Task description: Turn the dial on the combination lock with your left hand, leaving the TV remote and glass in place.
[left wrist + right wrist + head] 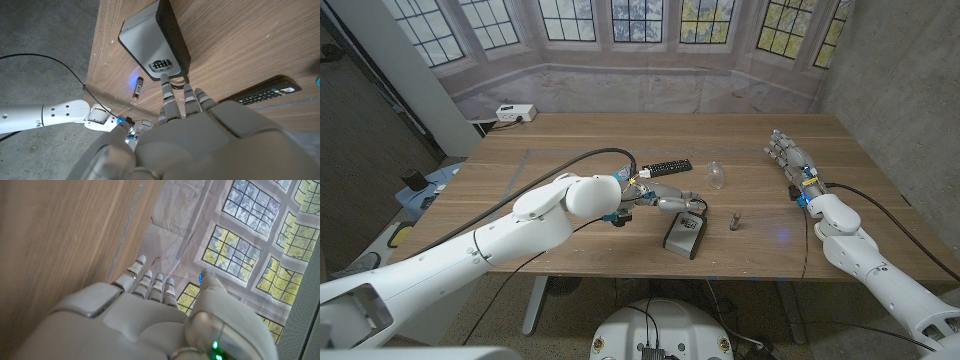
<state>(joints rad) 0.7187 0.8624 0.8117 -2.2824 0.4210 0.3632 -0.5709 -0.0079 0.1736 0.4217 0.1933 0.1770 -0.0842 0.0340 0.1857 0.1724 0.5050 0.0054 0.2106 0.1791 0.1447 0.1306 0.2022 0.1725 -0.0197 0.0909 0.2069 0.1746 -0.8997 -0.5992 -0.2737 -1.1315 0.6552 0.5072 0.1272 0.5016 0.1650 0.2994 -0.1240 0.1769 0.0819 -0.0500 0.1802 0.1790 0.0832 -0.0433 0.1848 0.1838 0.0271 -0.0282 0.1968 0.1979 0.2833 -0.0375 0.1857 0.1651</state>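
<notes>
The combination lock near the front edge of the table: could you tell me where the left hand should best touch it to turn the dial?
Work the number dials on the face of the combination lock, at the end nearest the left hand. The lock lies flat, dials up, so a fingertip from above probably suits; it already reaches that end.

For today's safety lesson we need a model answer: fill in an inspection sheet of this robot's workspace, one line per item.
Surface: wooden table, brown planks.
Job's things: grey box-shaped combination lock near the front edge; black TV remote and clear glass behind it.
Clutter: small dark cylinder right of the lock.
Hands: left hand reaches to the lock's dial end, fingertip at the dials; right hand open, apart.
Cables: black cable along left arm.
Surroundings: window backdrop; white power strip.
</notes>
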